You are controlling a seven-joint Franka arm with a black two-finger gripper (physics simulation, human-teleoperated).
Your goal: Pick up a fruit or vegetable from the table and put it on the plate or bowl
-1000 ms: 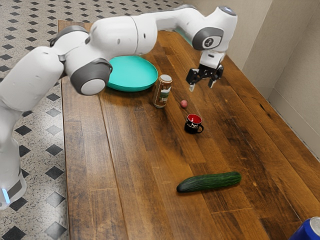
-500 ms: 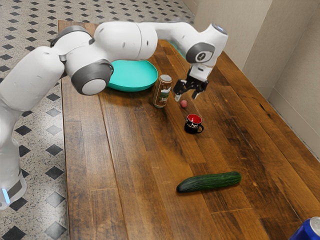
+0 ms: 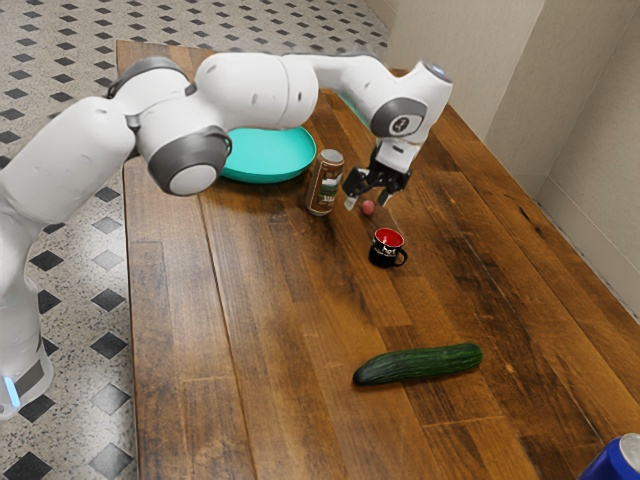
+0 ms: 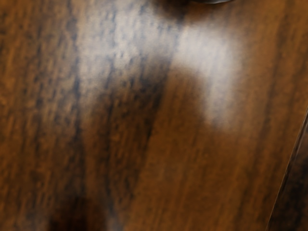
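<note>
Teal plate (image 3: 262,155) at the exterior view's left shows nothing on it. Right of the can (image 3: 324,182), the tool (image 3: 366,197) has dropped in from farther right and hangs released, fingers spread over the small pink fruit (image 3: 368,207) on the desk (image 3: 260,330), so a grasp looks close. The red-lined mug (image 3: 387,247) nearer seems empty.

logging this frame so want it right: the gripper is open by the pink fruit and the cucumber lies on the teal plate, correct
Not quite. The cucumber is not on the plate. It lies on the bare table, well away from the plate, as the exterior view shows. The rest holds: the gripper is open by the pink fruit.
</note>
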